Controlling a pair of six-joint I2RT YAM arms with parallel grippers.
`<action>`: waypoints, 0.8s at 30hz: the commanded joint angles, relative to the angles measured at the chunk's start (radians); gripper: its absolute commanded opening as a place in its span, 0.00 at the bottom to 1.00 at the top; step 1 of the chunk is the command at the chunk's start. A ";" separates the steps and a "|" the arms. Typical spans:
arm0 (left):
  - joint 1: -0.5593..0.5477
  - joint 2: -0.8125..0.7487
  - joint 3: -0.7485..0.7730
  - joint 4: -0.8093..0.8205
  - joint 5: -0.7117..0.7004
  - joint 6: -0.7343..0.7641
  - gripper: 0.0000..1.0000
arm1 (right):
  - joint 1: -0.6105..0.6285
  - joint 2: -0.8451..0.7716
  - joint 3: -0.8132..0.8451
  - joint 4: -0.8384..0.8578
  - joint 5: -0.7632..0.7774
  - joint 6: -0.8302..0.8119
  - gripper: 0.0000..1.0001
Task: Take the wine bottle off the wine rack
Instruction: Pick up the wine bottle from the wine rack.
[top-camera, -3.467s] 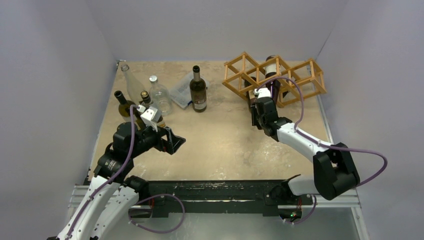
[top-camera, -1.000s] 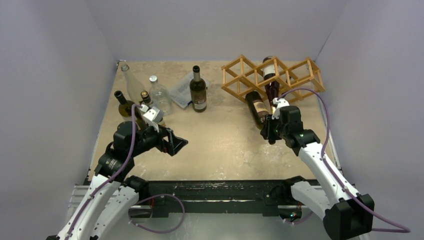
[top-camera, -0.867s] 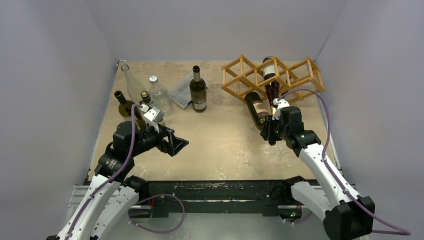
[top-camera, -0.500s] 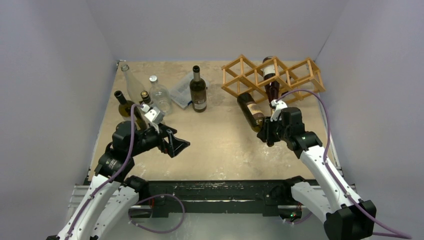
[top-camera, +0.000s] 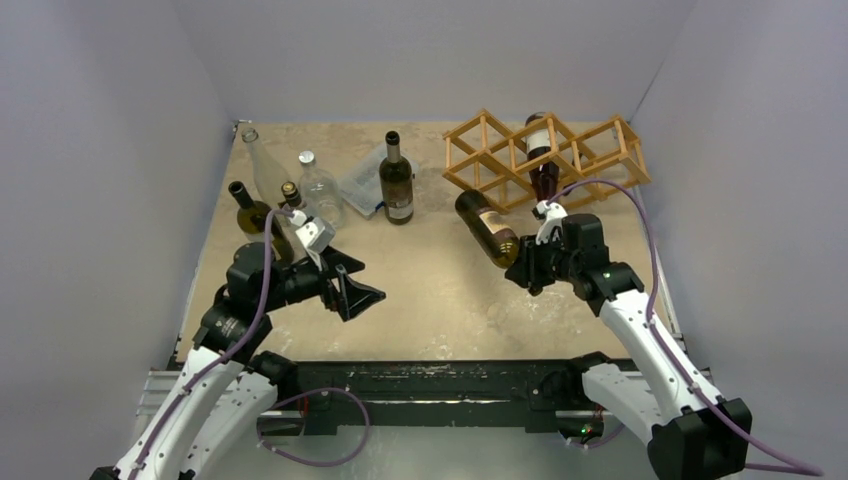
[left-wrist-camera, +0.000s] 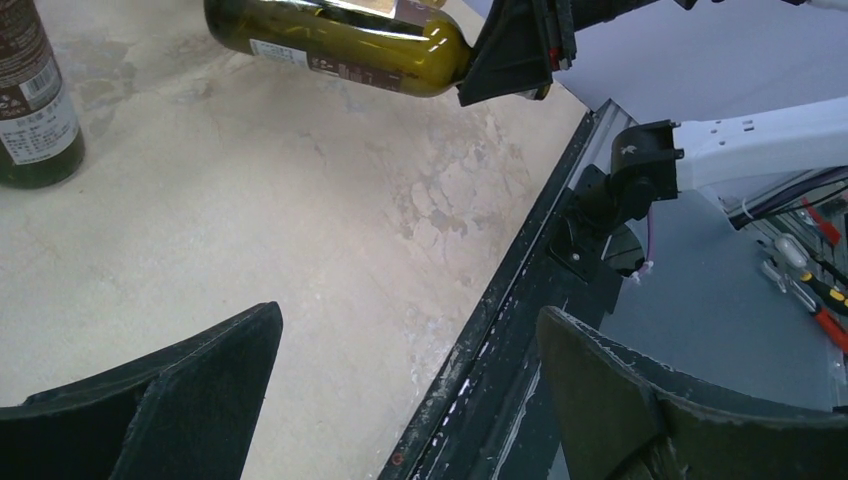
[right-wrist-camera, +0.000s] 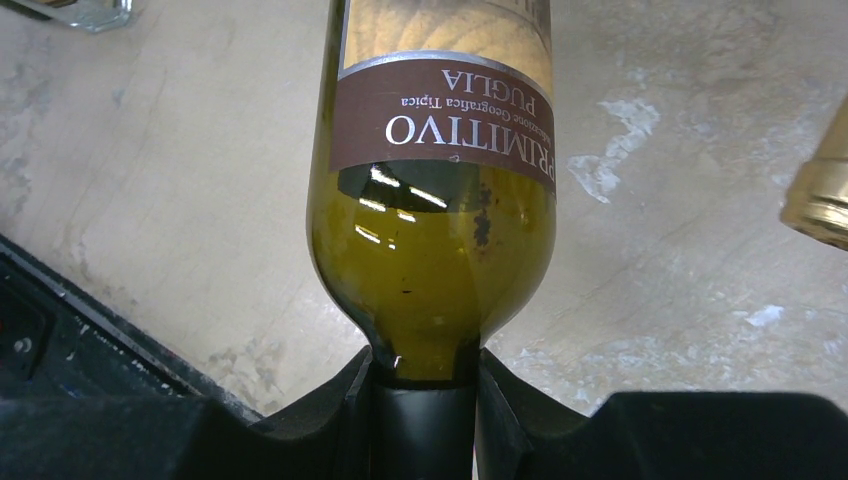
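The wooden wine rack (top-camera: 500, 150) stands at the back right of the table. My right gripper (top-camera: 527, 268) is shut on the neck of a green wine bottle (top-camera: 486, 228) with a brown label, held level above the table, clear of the rack. In the right wrist view the neck sits between my fingers (right-wrist-camera: 424, 405) and the body (right-wrist-camera: 432, 200) points away. A second dark bottle (top-camera: 541, 150) lies in the rack's middle cell. My left gripper (top-camera: 365, 290) is open and empty over the near left of the table; its view shows the held bottle (left-wrist-camera: 340, 45).
A dark labelled bottle (top-camera: 396, 182) stands at the back centre by some clear plastic. Clear and dark bottles (top-camera: 318, 192) stand at the back left. A gold-capped bottle top (right-wrist-camera: 820, 195) shows at the right wrist view's edge. The black rail (top-camera: 420, 385) runs along the near edge.
My right gripper has drawn the green bottle out of the rack's lower cell and carried it left and toward me. My left gripper has swung a little right and down.
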 joint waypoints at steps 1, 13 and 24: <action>-0.038 0.005 -0.010 0.058 0.012 0.000 0.99 | 0.002 0.000 0.066 0.158 -0.137 -0.044 0.00; -0.280 0.101 0.019 0.090 -0.107 0.175 0.98 | 0.019 0.160 0.190 0.071 -0.328 -0.294 0.00; -0.508 0.207 0.035 0.133 -0.368 0.466 0.95 | 0.038 0.370 0.325 -0.268 -0.467 -0.747 0.00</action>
